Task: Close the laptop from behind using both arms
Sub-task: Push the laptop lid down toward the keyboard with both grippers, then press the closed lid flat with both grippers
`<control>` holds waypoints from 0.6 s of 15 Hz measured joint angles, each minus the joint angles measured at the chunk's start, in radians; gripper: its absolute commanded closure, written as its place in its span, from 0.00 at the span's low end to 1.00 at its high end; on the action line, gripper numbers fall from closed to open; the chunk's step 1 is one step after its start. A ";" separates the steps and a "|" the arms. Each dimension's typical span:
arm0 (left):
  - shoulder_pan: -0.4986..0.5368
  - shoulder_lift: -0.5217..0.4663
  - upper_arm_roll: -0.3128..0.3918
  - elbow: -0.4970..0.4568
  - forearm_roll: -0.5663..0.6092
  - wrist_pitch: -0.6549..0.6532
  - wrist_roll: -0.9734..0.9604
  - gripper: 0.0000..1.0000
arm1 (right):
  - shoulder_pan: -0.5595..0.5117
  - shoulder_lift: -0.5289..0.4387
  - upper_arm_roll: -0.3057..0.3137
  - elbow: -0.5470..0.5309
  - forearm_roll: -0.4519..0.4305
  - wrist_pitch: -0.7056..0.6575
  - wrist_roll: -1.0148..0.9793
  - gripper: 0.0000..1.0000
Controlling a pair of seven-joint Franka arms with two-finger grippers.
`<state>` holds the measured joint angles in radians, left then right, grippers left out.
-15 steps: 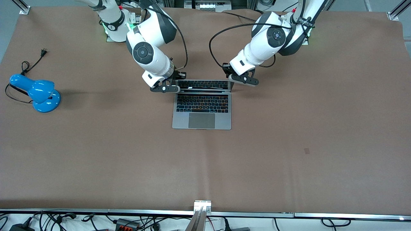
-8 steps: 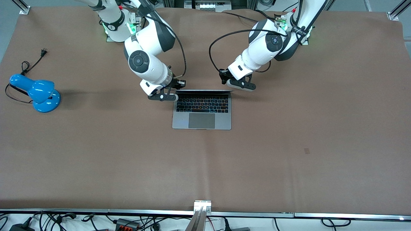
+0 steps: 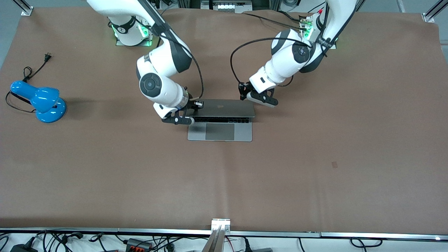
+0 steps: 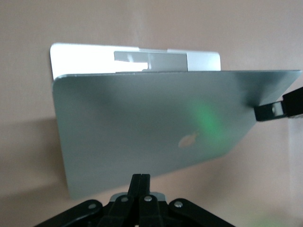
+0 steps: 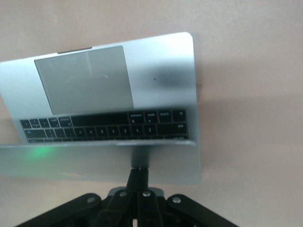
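Note:
The grey laptop (image 3: 224,107) sits mid-table with its lid tilted low over the keyboard, so the apple logo faces up and only the trackpad (image 3: 219,132) and the front key rows show. My left gripper (image 3: 258,99) is shut and rests against the back of the lid at the corner toward the left arm's end. In the left wrist view the lid (image 4: 156,123) fills the frame above the shut fingers (image 4: 140,182). My right gripper (image 3: 183,115) is shut and presses the lid's other corner. The right wrist view shows the keyboard (image 5: 104,125) under the lid edge (image 5: 94,161).
A blue desk lamp (image 3: 38,101) with its black cord and plug (image 3: 47,56) lies toward the right arm's end of the table. A brown mat (image 3: 315,157) covers the table. Cables run along the front rail (image 3: 220,224).
The lid has swung from nearly upright down over the keyboard, toward the front camera. Both shut grippers have moved with it, staying against its back.

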<state>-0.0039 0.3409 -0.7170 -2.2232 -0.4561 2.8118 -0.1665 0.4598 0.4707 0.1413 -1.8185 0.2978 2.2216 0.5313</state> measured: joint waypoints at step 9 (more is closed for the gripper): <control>-0.001 0.185 0.064 0.092 0.000 0.125 0.168 0.99 | -0.019 0.138 -0.002 0.125 -0.001 -0.001 -0.001 1.00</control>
<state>-0.0053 0.5254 -0.6532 -2.1311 -0.4557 2.9372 0.0020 0.4404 0.6085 0.1389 -1.6930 0.2972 2.2208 0.5305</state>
